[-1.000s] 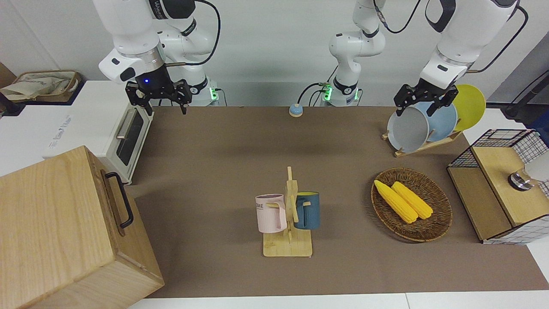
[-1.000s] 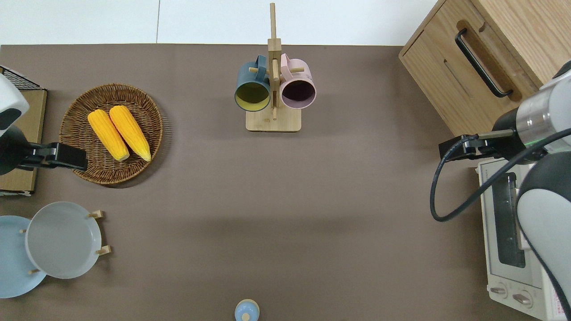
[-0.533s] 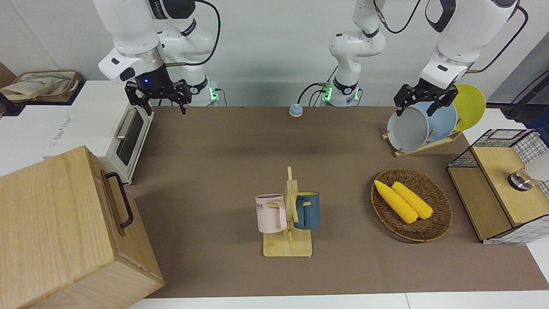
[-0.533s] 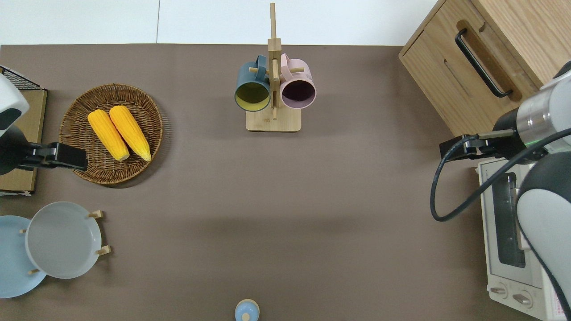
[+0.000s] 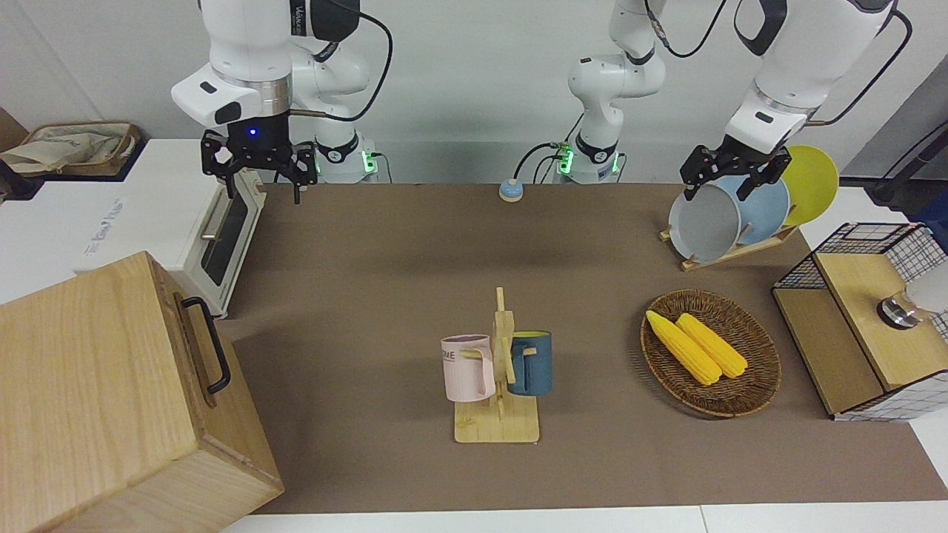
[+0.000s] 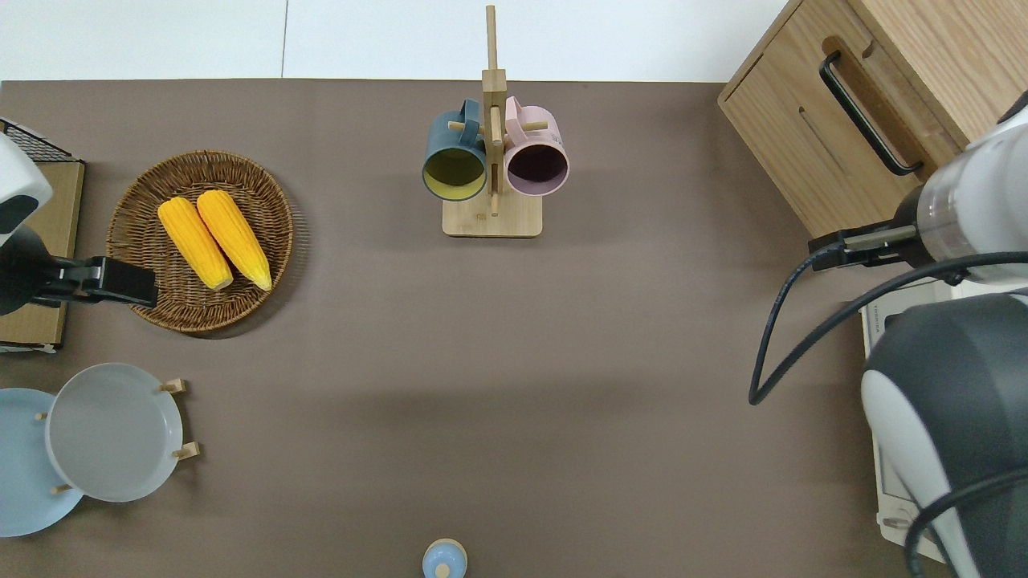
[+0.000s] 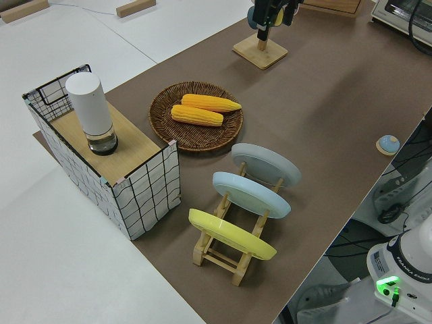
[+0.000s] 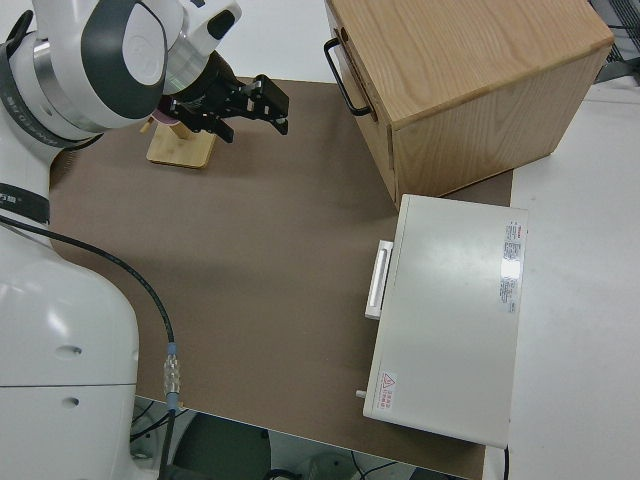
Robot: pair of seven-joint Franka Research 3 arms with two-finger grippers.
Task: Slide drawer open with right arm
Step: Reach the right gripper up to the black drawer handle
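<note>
- The right tool [image 5: 261, 178] hung with its fingers spread wide and held nothing, over the brown surface [image 5: 415, 252] near the toaster oven [image 5: 222, 237].
- The drawer [image 5: 198, 348] was shut, farther from the robots than this tool and well apart from it.
- The left arm was parked.

Two corn cobs [image 5: 696, 346], two mugs [image 5: 467, 368], three plates [image 7: 266, 165], one basket [image 5: 755, 392], one toaster oven [image 8: 450, 320]
</note>
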